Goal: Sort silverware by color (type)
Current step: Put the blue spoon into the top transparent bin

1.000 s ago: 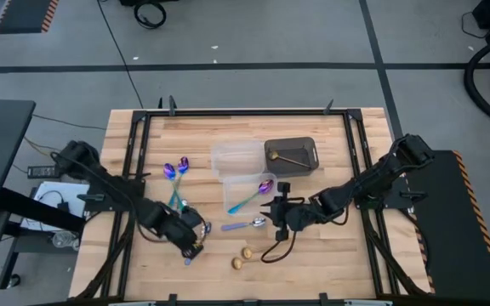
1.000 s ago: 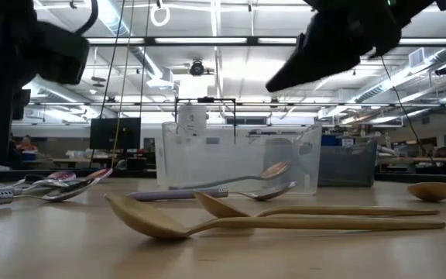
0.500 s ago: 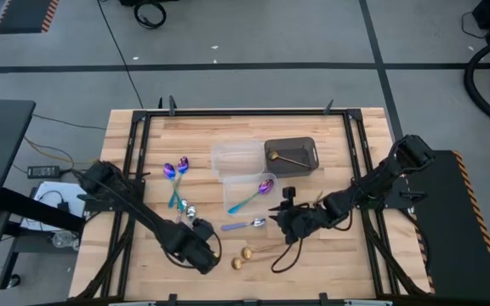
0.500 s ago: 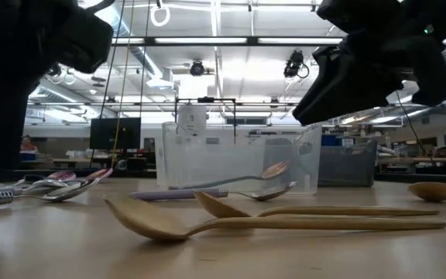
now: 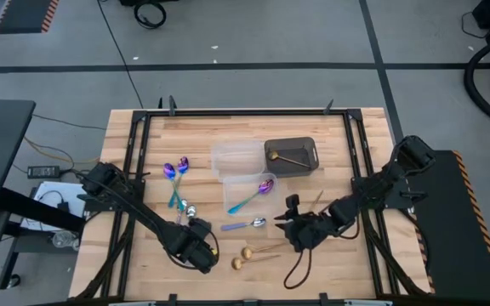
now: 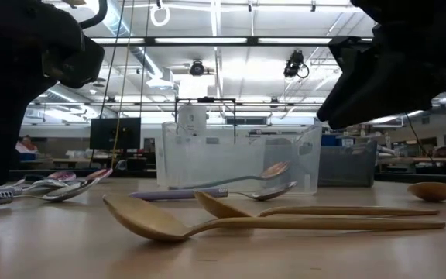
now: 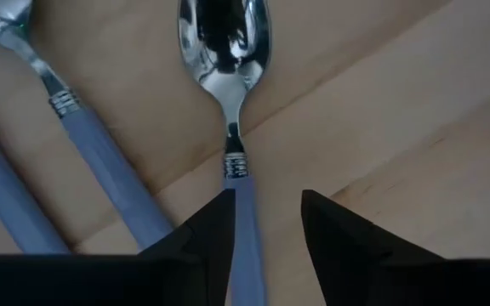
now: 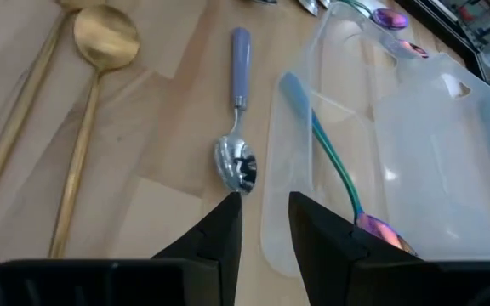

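**Low over the spoons, both grippers parted and empty**

Directly ahead of the left gripper (image 7: pixel 266 225) lies a silver spoon with a pale blue handle (image 7: pixel 228 102), flat on the worktop (image 7: pixel 415 110), its handle running back between the two spread fingers, which clasp nothing. Just beside it, on one side of that gripper, lie two more blue handles (image 7: pixel 100 161) of the same kind. In the high view this left gripper (image 5: pixel 196 248) sits low near the front edge of the worktop.

Ahead of the right gripper (image 8: pixel 262 217) another blue-handled silver spoon (image 8: pixel 238 119) lies with its bowl nearest the fingertips, which stand apart with nothing between them. To one side of it rest two gold spoons (image 8: pixel 88 110), side by side; to the other, a clear plastic tub (image 8: pixel 415 144) holds an iridescent purple spoon with a teal handle (image 8: pixel 334 166). From above, the right gripper (image 5: pixel 294 231) hangs just beside the gold pair (image 5: pixel 249 254). Farther from it, a dark rectangular tub (image 5: pixel 291 157) carries one gold utensil (image 5: pixel 289 159), and two purple-and-teal spoons (image 5: pixel 175 174) lie beyond the left gripper.
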Available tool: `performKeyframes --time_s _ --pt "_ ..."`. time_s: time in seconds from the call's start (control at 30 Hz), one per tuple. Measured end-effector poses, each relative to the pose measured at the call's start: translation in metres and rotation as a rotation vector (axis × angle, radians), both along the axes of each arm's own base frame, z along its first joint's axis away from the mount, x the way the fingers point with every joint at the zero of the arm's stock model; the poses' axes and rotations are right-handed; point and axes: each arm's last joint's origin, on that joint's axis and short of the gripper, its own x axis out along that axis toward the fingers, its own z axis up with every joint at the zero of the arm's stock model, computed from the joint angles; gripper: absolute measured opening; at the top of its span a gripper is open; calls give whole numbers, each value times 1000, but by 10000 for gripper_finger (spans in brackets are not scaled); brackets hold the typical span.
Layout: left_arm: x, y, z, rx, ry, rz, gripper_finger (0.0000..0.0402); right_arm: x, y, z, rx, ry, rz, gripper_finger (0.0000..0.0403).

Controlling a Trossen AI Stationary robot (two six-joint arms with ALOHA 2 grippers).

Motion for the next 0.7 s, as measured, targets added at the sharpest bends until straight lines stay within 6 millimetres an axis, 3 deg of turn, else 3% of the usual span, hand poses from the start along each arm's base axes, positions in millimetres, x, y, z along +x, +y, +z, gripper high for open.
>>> performKeyframes --time_s 0.47,0.7 --pt "-2 3 -2 64 -6 -18 142 -9 14 -1 31 3 32 110" --pt "-2 2 -18 99 53 -47 142 -12 17 -1 55 1 24 110"
